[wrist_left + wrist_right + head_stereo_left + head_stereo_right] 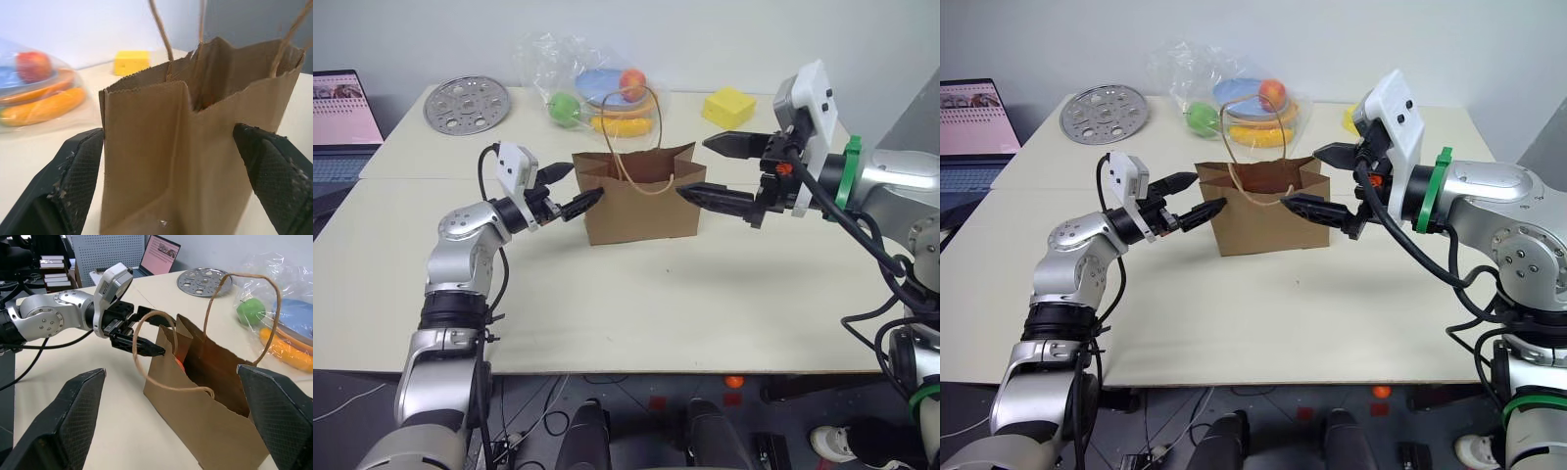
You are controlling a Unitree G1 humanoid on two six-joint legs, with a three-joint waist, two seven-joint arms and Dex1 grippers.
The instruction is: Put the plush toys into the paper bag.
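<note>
The brown paper bag [636, 204] stands upright and open at mid-table, its loop handles [641, 137] sticking up. My left gripper [581, 183] is open at the bag's left end, one finger on each side of that narrow end in the left wrist view. My right gripper [694, 167] is open at the bag's right end, with one finger above the rim and one beside the wall. An orange patch [179, 364] shows inside the bag's mouth. The plush toys are otherwise hidden.
Behind the bag lies a crinkly clear plastic bag [597, 88] with fruit and plates. A yellow block [728, 106] sits at the back right, a perforated metal disc [467, 104] at the back left, and a laptop [342, 113] beyond the table's left edge.
</note>
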